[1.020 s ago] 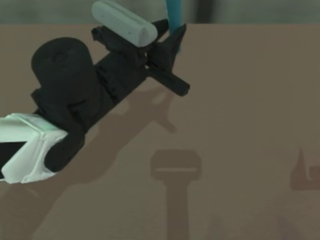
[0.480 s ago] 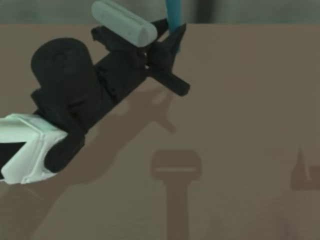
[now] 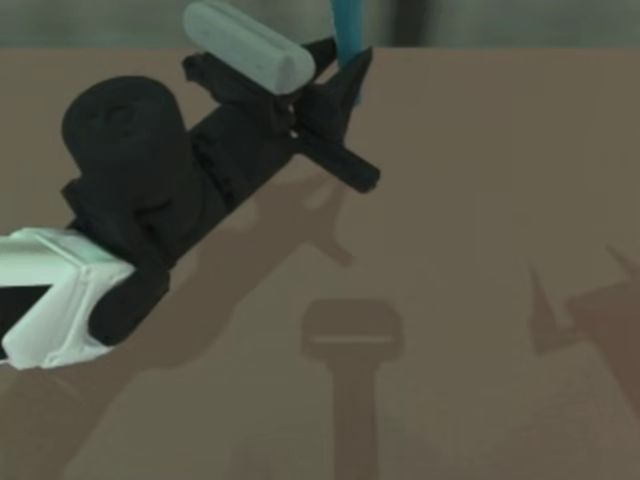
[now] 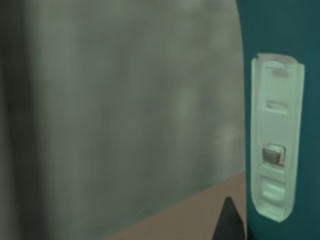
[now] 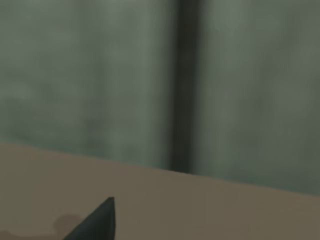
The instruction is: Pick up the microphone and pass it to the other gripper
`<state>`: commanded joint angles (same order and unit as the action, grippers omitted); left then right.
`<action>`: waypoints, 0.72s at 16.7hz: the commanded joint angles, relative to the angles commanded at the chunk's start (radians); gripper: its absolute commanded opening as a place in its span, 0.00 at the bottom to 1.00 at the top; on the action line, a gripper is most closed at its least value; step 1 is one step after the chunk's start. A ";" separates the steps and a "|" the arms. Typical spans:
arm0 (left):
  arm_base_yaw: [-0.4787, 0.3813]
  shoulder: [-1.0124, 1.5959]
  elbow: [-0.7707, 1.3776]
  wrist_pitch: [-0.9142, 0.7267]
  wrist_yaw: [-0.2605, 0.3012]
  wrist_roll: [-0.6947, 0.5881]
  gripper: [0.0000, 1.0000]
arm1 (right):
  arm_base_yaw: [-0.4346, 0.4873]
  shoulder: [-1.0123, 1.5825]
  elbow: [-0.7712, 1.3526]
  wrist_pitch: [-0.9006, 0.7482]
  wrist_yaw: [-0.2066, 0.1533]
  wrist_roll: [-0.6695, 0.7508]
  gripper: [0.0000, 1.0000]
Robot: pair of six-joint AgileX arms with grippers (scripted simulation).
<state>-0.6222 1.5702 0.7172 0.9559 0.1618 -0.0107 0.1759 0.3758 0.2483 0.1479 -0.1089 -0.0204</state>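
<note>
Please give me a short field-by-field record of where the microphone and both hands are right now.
microphone: teal handle upright near the table's far edge, head out of frame; white switch panel visible in the left wrist view
left hand: raised at top centre, shut on the microphone
right hand: not in the top view; one fingertip shows in its wrist view
table: brown

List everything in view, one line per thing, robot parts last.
Microphone: one, teal handle with a white label, held above the table's far edge near the top view's middle; head out of view.
Table: one, brown, fills the top view.
Wall: grey-green, behind the table.
Left end effector: one, black with a mint-white cylinder, shut on the microphone's handle.
Right end effector: only one black fingertip shows in the right wrist view; its shadow lies on the table's right side.
</note>
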 joint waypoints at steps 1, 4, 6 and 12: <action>0.000 0.000 0.000 0.000 0.000 0.000 0.00 | 0.033 0.083 0.046 0.027 -0.020 -0.004 1.00; 0.000 0.000 0.000 0.000 0.000 0.000 0.00 | 0.133 0.339 0.184 0.107 -0.082 -0.015 1.00; 0.000 0.000 0.000 0.000 0.000 0.000 0.00 | 0.196 0.493 0.271 0.158 -0.121 -0.021 1.00; 0.000 0.000 0.000 0.000 0.000 0.000 0.00 | 0.335 0.800 0.470 0.277 -0.206 -0.036 1.00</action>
<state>-0.6222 1.5702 0.7172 0.9559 0.1618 -0.0107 0.5104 1.1759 0.7178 0.4252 -0.3152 -0.0567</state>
